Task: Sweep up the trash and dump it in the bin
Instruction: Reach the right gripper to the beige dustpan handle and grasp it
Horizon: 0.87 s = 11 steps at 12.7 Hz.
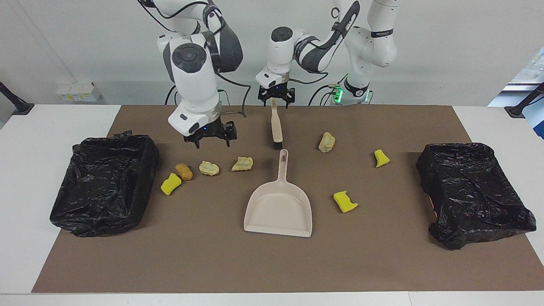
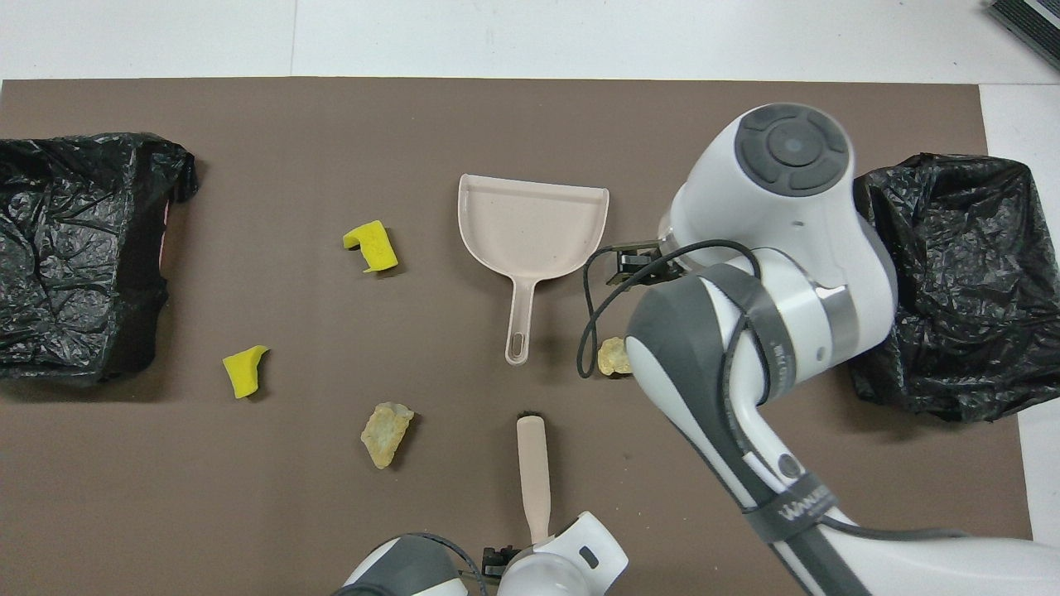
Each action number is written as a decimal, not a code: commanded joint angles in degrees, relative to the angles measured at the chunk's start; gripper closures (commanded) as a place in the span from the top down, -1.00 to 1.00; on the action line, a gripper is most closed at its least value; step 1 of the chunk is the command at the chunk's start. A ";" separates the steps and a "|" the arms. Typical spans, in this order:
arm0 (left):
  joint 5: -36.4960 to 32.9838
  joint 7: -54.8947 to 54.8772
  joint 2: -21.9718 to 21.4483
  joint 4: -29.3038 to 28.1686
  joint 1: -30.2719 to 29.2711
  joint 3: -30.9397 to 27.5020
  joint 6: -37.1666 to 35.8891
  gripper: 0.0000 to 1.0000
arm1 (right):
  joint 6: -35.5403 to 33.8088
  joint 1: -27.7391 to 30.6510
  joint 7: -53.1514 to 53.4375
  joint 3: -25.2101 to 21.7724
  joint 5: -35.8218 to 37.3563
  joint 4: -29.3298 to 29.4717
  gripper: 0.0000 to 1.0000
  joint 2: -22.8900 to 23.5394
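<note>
The trash lies scattered on the brown mat: yellow sponge chunks (image 1: pixel 171 184) (image 1: pixel 345 202) (image 1: pixel 381 158) and tan lumps (image 1: pixel 209 168) (image 1: pixel 242 163) (image 1: pixel 326 142), plus an orange-brown one (image 1: pixel 184 171). The beige dustpan (image 1: pixel 278 208) lies mid-mat with its handle toward the robots. The brush (image 1: pixel 276 125) lies just nearer to them. My left gripper (image 1: pixel 276 98) is open above the brush handle's end. My right gripper (image 1: pixel 211 139) hangs open over the mat by the tan lumps. In the overhead view the right arm hides most of those lumps; one lump (image 2: pixel 613 356) peeks out.
A bin lined with a black bag (image 1: pixel 104 182) stands at the right arm's end of the mat. Another black-bagged bin (image 1: pixel 474 191) stands at the left arm's end. The brown mat (image 1: pixel 272 263) is bare toward the edge farthest from the robots.
</note>
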State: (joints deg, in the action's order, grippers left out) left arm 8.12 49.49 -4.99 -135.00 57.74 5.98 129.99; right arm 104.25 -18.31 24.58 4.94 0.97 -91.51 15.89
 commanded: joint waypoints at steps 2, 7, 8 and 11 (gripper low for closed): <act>4.08 1.83 2.61 -1.59 2.11 -1.14 1.58 0.28 | 2.79 -4.18 9.94 0.07 -1.32 4.93 1.00 6.24; 4.18 1.40 2.09 -0.62 1.23 -1.58 0.27 -0.08 | 9.03 -9.55 18.75 -0.02 -0.53 4.85 0.91 10.82; 4.18 1.40 1.82 -0.44 0.88 -1.67 0.00 -0.24 | 9.82 -10.08 18.84 -0.02 -0.36 4.67 0.80 11.17; 4.10 1.31 -0.19 -0.35 -0.86 -1.67 -6.64 -1.00 | 12.55 -11.83 18.93 -0.10 0.61 4.50 0.32 12.67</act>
State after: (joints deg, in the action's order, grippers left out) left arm 11.43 50.67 -2.62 -135.27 58.14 4.51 128.53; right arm 115.35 -29.51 42.39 4.92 1.02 -88.28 27.10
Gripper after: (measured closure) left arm 0.744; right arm 0.172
